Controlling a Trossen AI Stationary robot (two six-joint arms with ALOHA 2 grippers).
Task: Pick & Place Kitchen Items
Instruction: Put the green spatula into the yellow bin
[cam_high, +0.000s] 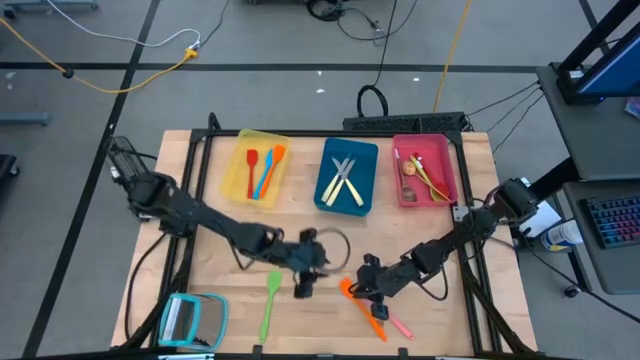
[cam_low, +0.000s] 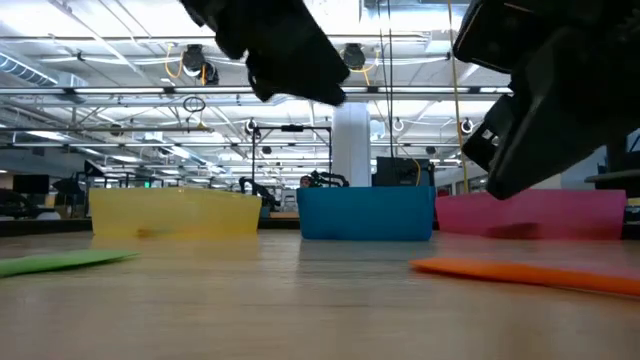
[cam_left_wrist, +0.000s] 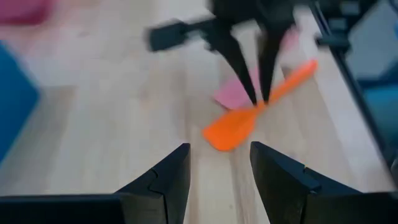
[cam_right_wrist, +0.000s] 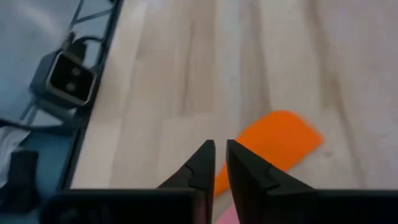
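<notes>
The right tool (cam_high: 371, 292), its fingers (cam_right_wrist: 205, 165) drawn to a narrow slit, hangs tips-down right at the orange spatula (cam_left_wrist: 249, 115), which lies flat on the worktop (cam_high: 210, 250) near the front edge, blade toward the left arm and handle running away toward the front right corner over a pink utensil (cam_high: 400, 327). The left tool (cam_high: 305, 283) hovers just beside it, parted partway and holding nothing, with a green spatula (cam_high: 269, 305) lying lengthwise front to back on its other side. Farther back stand the yellow tray (cam_high: 236, 172), blue tray (cam_high: 366, 170) and red tray (cam_high: 446, 165) holding utensils, and a teal-framed square (cam_high: 192, 321) sits at the front left corner.
</notes>
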